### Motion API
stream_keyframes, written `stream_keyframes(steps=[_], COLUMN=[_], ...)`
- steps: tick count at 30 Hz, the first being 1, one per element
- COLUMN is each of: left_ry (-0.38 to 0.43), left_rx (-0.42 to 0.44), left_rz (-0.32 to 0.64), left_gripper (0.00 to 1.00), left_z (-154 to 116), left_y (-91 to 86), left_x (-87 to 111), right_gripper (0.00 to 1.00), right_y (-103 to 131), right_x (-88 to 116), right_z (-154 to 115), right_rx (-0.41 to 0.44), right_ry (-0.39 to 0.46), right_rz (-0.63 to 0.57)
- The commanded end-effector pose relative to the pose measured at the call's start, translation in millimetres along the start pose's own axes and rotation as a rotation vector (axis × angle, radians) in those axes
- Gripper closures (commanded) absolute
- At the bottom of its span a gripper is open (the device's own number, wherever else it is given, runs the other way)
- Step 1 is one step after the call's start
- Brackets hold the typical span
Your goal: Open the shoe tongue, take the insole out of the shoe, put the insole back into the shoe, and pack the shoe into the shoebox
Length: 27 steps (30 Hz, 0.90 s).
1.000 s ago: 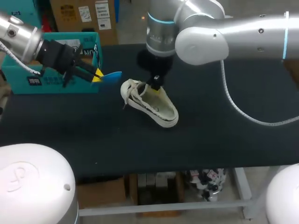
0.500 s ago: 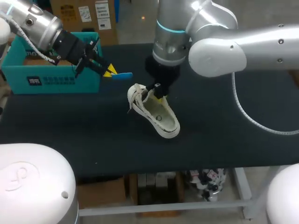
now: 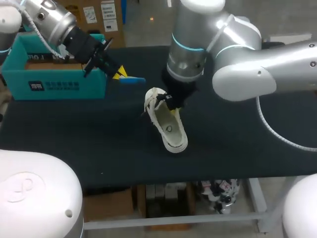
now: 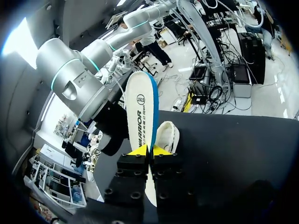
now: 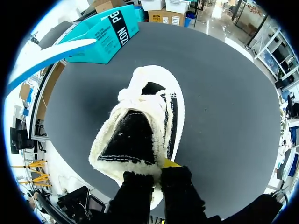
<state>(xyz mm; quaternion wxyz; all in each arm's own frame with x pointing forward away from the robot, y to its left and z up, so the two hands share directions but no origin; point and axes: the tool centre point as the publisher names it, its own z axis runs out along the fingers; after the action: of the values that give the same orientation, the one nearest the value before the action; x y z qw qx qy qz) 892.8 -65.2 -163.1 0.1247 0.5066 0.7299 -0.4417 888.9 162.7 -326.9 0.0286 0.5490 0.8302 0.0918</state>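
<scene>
A white lace-up shoe (image 3: 166, 121) lies on the black table, toe end toward the back. My right gripper (image 3: 171, 105) is shut on the shoe's side wall near the opening. In the right wrist view the shoe (image 5: 140, 121) shows its black fabric panels, with the gripper (image 5: 161, 170) pinching its rim. My left gripper (image 3: 118, 75) hovers to the left of the shoe, shut on a blue-edged white insole (image 3: 132, 79). In the left wrist view the insole (image 4: 142, 109) stands out from that gripper (image 4: 149, 150), with the shoe (image 4: 167, 136) beyond it.
A teal shoebox (image 3: 54, 82) stands open at the table's back left, just behind my left arm, and shows again as the shoebox (image 5: 100, 35) in the right wrist view. The black table (image 3: 247, 144) stretches to the right and front of the shoe.
My left gripper has carried the insole to the right, away from the shoebox and closer to the shoe. My right gripper has shifted right and turned the shoe more lengthwise.
</scene>
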Motion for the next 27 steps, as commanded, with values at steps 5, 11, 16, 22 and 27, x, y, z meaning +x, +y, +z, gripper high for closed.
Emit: stream_keyframes(steps=[5,11,16,22,27], left_ry=[-0.006,-0.019,-0.019,-0.017,-0.019], left_rx=[0.027,0.025,0.023,0.014,0.009], left_rz=[0.004,-0.006,-0.009,-0.013,0.001], left_gripper=[1.00,1.00,1.00,1.00,1.00], left_z=[0.0,-1.4,-0.7,-0.8,-0.2], left_y=[6.2,6.7,4.4,-2.6,-14.4], left_x=[9.3,15.3,19.1,21.3,27.1], right_gripper=[1.00,1.00,0.15,0.00,0.00], right_y=[-0.2,-2.7,-3.3,-8.9,-16.9], right_x=[-16.1,-21.1,-23.1,-20.9,-18.2], right_z=[9.9,14.3,17.3,5.7,-17.2], right_rx=[-0.055,-0.071,-0.093,-0.122,-0.166], right_ry=[0.025,0.025,0.042,0.029,0.023], right_rz=[0.061,0.116,0.122,0.118,0.155])
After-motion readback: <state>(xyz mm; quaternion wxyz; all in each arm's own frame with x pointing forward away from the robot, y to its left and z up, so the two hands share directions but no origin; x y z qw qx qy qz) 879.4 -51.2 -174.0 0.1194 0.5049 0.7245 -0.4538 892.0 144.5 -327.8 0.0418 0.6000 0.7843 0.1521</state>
